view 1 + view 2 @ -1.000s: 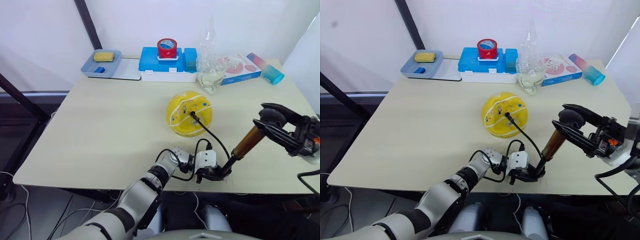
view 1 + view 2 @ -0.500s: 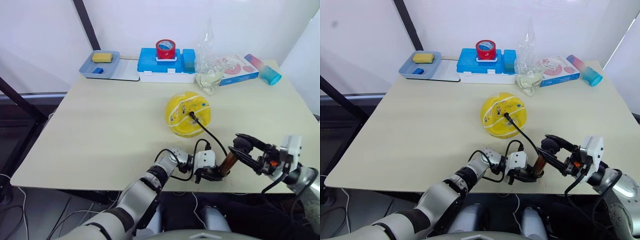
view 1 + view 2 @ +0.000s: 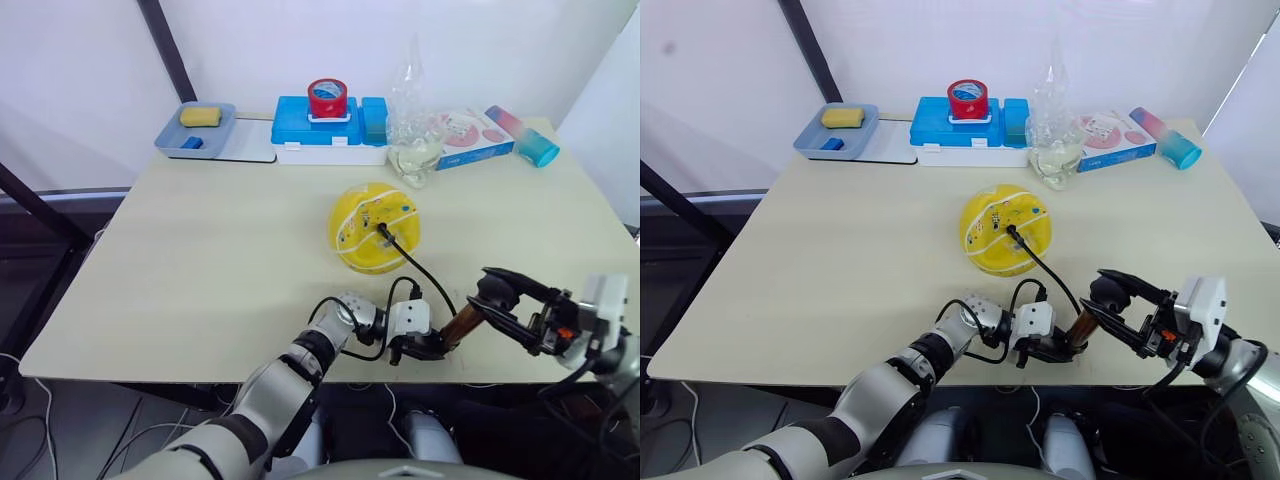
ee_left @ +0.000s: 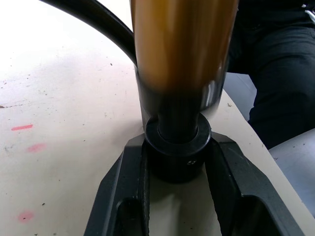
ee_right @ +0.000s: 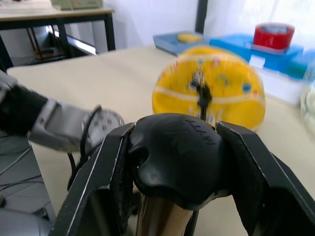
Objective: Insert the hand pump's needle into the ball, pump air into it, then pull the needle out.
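Observation:
The yellow ball [image 3: 372, 235] with white seams rests mid-table. The needle [image 3: 384, 231] is stuck into its near side. A thin black hose [image 3: 420, 275] runs from there to the hand pump [image 3: 462, 325], which leans near the table's front edge. My left gripper [image 3: 428, 347] is shut on the pump's black bottom cap [image 4: 177, 157], holding it on the table. My right gripper [image 3: 503, 296] is shut on the black T-handle [image 5: 174, 147] at the top of the gold tube [image 4: 182, 44]. The ball [image 5: 209, 83] lies beyond that handle.
Along the far edge stand a grey-blue tray [image 3: 176, 130] with a yellow sponge, a blue box [image 3: 300, 122] topped by a red tape roll [image 3: 327, 97], a clear plastic bag [image 3: 415, 135], a pink-printed box [image 3: 470, 133] and a blue-pink tube [image 3: 528, 137]. The table's front edge [image 3: 300, 372] is just below both grippers.
My right gripper drove the handle down toward the pump's base, then rose slightly. The left gripper, base and ball stayed put.

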Controlling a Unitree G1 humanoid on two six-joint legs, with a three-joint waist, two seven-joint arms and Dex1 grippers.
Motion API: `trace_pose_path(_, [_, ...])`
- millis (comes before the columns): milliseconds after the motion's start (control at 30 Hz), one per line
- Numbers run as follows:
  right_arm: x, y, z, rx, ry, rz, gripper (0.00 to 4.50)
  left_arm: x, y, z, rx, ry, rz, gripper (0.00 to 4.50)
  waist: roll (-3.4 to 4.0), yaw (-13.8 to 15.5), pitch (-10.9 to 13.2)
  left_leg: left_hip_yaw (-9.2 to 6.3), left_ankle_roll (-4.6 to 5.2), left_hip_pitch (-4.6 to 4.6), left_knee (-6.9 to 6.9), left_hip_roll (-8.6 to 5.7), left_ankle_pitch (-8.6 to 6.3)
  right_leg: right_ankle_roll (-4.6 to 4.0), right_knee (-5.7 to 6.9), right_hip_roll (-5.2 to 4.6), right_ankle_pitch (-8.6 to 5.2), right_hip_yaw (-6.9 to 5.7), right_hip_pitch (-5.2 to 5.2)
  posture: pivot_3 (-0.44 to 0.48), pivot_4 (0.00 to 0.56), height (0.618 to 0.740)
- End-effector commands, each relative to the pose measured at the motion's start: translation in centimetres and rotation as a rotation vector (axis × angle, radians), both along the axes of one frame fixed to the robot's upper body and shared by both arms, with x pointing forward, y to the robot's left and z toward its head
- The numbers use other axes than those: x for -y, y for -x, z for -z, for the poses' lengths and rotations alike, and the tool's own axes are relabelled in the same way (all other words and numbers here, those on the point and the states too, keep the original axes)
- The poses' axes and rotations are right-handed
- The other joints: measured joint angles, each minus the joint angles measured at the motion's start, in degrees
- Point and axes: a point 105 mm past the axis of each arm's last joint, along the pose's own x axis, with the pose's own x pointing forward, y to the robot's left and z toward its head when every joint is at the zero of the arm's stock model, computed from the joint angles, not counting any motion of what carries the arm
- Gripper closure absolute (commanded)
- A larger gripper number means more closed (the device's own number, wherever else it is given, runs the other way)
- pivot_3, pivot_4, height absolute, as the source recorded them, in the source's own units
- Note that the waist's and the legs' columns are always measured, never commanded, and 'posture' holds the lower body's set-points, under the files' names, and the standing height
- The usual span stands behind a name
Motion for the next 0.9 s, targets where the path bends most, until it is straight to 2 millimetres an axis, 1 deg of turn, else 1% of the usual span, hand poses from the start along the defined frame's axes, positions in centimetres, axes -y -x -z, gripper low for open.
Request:
trace_pose_path(33, [0.1,1.0,-3.9,0.125,0.003,0.0,2.43,-0.5,0.8,1.6,-0.004,-0.072,0.02,3.4,-0.05,0.0,0.0,0.06,0.06,0.0,0.03,0.0,-0.03,0.0,0.0,-0.01,0.0,0.04,0.0,0.0,0.15,0.737])
trace_pose_path(233, [0.0,1.6,-6.6,0.185,0.012,0.0,2.43,-0.2,0.2,1.3,0.043,-0.052,-0.012,3.4,-0.09,-0.1,0.1,0.05,0.19,0.0,0.15,-0.2,-0.1,0.02,-0.01,-0.24,0.01,-0.01,0.1,0.0,0.15,0.737])
trace_pose_path(400, [-0.4,2.1,-7.5,0.199,0.006,-0.007,2.43,0.0,-0.3,1.0,0.069,-0.043,-0.036,3.4,-0.14,-0.1,0.1,-0.3,0.18,0.0,0.22,-0.21,-0.09,0.04,-0.03,-0.25,0.02,-0.35,0.25,0.0,0.15,0.737])
trace_pose_path(500, [-0.5,2.0,-7.7,0.205,0.005,-0.006,2.43,0.0,-0.6,0.8,0.082,-0.037,-0.05,3.4,-0.14,-0.1,0.1,-0.32,0.17,-0.01,0.22,-0.21,-0.09,0.04,-0.03,-0.25,0.02,-0.36,0.3,0.0,0.15,0.737])
trace_pose_path(567, [-0.5,1.7,-6.8,0.177,0.012,-0.006,2.43,0.0,-0.6,0.8,0.08,-0.041,-0.05,3.4,-0.15,-0.1,0.2,-0.31,0.18,-0.03,0.27,-0.21,-0.09,0.04,-0.04,-0.25,0.02,-0.35,0.32,0.0,0.15,0.737])
trace_pose_path(667, [-0.5,1.2,-4.7,0.101,0.022,-0.005,2.43,-0.1,-0.4,1.0,0.07,-0.052,-0.04,3.4,-0.23,-0.2,0.1,-0.27,0.19,-0.03,0.29,-0.22,-0.1,0.04,-0.04,-0.26,0.02,-0.31,0.31,0.0,0.15,0.737])
trace_pose_path(767, [0.1,0.4,-2.5,0.04,0.041,0.03,2.43,0.0,-0.5,1.0,0.068,-0.046,-0.051,3.4,-0.24,-0.2,0.1,-0.2,0.19,-0.02,0.29,-0.22,-0.1,0.05,-0.02,-0.25,0.03,-0.23,0.26,0.0,0.15,0.737])
trace_pose_path(867, [0.5,-0.3,2.0,-0.08,0.057,0.051,2.43,0.1,-0.4,1.1,0.063,-0.047,-0.052,3.4,-0.44,-0.2,0.1,-0.03,0.22,0.02,0.29,-0.2,-0.12,0.13,0.01,-0.24,0.07,-0.05,0.19,0.0,0.15,0.737])
trace_pose_path(900, [0.5,-0.4,2.9,-0.098,0.053,0.055,2.43,0.1,-0.4,1.1,0.063,-0.047,-0.05,3.4,-0.44,-0.2,0.1,0.05,0.25,0.03,0.29,-0.2,-0.14,0.14,0.01,-0.23,0.08,0.01,0.16,0.0,0.15,0.737])
